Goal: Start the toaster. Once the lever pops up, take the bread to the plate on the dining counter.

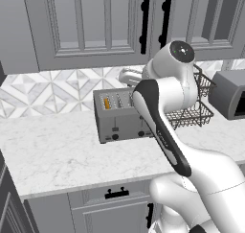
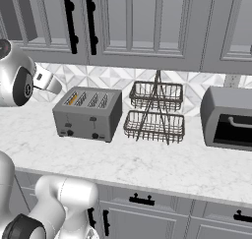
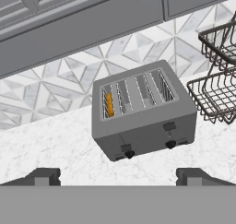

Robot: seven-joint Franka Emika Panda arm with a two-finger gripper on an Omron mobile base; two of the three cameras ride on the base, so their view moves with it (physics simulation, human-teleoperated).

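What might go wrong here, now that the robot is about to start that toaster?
The toaster has two look-alike black tabs; the gripper, open and hanging short of the front, might push the right-hand one instead of the lever, which serves the side holding the bread. The wire basket rack stands close on the toaster's right, so a wide arm swing could snag it.
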